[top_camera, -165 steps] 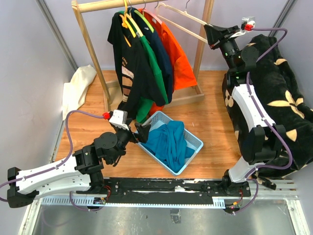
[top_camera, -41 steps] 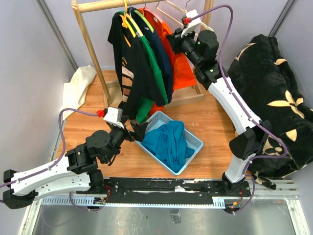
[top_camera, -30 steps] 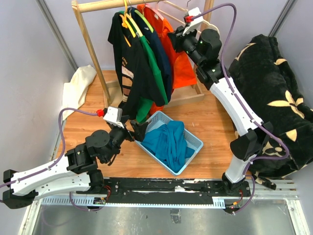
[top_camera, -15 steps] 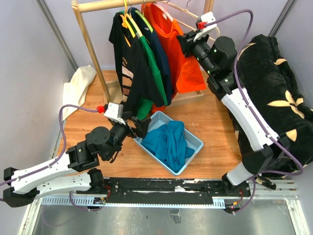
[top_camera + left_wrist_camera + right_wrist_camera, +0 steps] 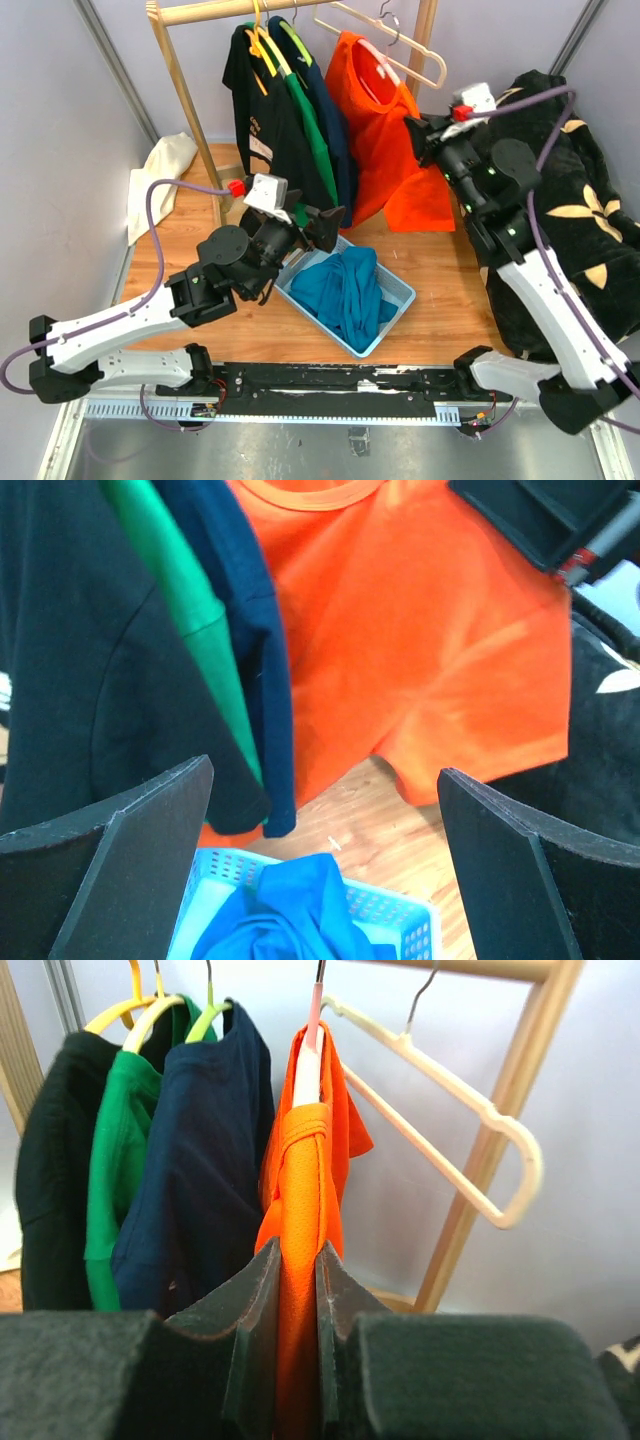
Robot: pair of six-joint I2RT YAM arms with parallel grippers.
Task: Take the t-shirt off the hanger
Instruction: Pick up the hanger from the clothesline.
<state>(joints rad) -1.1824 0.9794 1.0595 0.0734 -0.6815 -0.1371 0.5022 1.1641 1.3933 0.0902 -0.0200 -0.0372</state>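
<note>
An orange t-shirt (image 5: 378, 140) hangs on a pink hanger (image 5: 311, 1040) at the right end of the wooden rail (image 5: 200, 11). My right gripper (image 5: 420, 135) is shut on the shirt's right side, stretching the cloth out to the right. In the right wrist view the orange fabric (image 5: 305, 1190) is pinched between the fingers of that gripper (image 5: 297, 1260). My left gripper (image 5: 325, 222) hovers open over the basket's far corner, facing the shirts. Nothing lies between the pads of the left gripper (image 5: 325, 772); the orange t-shirt (image 5: 420, 650) hangs beyond it.
Black (image 5: 255, 110), green (image 5: 305, 115) and navy (image 5: 330, 115) shirts hang left of the orange one. An empty cream hanger (image 5: 400, 55) hangs behind it. A blue basket (image 5: 397, 290) holds a blue garment (image 5: 345, 290). A black floral blanket (image 5: 570, 200) lies at right, a white cloth (image 5: 160, 175) at left.
My right gripper has pulled the orange shirt's side rightward, away from the rack. My left arm has risen and swung toward the hanging shirts.
</note>
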